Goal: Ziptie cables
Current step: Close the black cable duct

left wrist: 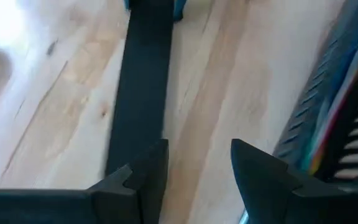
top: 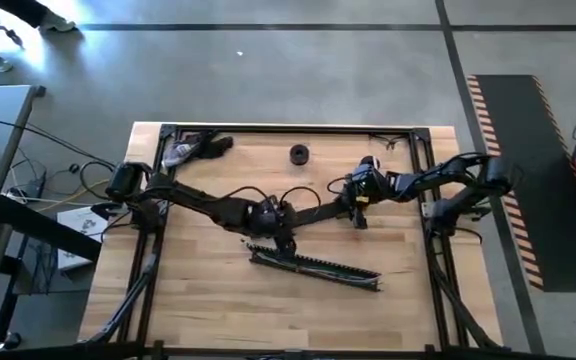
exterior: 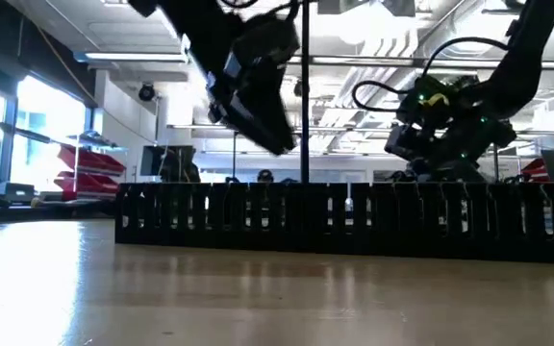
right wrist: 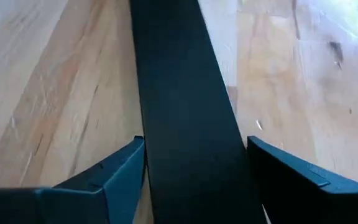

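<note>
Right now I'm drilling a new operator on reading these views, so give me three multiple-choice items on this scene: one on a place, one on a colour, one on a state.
1. Where does the slotted channel lie?
A. Mid-table, by the left hand
B. On the floor
C. In a table corner

2. What colour is the small round thing lying alone on the table?
A. Red
B. White
C. Black

3. How is the right hand?
A. Shut on a cable
B. Shut on a black strip
C. Out of every view

Answers:
1 A: the high view shows the slotted channel on the table right beside the left hand.
2 C: the round thing is black against the pale wood.
3 B: in its wrist view the right hand has its fingers closed on the edges of a black strip.
</note>
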`<state>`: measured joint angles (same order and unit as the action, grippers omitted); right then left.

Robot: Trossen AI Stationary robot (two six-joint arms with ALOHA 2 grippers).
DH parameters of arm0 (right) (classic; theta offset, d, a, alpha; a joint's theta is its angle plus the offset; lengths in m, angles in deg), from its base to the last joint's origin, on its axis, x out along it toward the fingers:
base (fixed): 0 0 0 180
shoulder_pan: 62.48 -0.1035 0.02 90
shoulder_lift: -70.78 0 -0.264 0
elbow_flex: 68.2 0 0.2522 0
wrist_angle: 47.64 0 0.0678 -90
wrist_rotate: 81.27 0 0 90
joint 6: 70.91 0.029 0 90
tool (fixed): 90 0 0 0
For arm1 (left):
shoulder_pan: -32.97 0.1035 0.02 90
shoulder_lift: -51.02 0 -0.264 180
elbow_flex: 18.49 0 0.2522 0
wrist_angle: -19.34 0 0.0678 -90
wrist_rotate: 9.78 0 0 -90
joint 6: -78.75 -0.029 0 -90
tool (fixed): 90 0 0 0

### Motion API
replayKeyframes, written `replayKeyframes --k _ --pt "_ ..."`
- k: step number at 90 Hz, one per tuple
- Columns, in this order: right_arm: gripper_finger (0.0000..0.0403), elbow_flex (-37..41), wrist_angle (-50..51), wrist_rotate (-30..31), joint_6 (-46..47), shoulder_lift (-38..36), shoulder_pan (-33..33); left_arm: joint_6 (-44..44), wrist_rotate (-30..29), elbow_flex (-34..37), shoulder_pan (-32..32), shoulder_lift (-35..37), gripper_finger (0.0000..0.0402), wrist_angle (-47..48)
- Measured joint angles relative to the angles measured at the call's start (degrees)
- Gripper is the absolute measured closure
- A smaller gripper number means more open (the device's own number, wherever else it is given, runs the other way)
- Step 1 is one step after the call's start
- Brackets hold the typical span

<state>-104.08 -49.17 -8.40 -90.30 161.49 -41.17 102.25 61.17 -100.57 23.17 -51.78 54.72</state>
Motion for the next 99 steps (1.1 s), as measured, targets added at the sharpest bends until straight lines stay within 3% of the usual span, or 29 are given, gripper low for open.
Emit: replayKeyframes --k 10,22,44,60,75,99 --pt "0.0197 0.1 0.0 2.0 9.7 -0.1 -1.0 0.7 -5.2 2.9 0.4 0.0 0.0242 -0.3" --pt "0.0197 0.4 -1.3 4.2 13.0 -0.1 -3.6 -2.5 -5.4 5.2 1.8 0.0 0.0236 -2.1" --pt "0.0156 0.6 -2.3 6.0 14.4 -0.1 -5.8 -11.1 4.2 8.9 10.5 0.0 0.018 -4.9" --pt "0.0166 0.6 -2.3 5.6 14.4 -0.1 -5.8 -23.7 19.0 13.1 15.6 0.0 0.0135 -15.3" --pt "0.0169 0.6 -2.2 5.4 14.5 -0.2 -5.8 -29.6 19.0 17.3 16.8 0.0 0.0128 -20.0" --pt "0.0168 0.7 -2.4 5.1 14.5 -0.2 -5.8 -30.2 18.6 24.1 17.7 1.0 0.0127 -41.0"
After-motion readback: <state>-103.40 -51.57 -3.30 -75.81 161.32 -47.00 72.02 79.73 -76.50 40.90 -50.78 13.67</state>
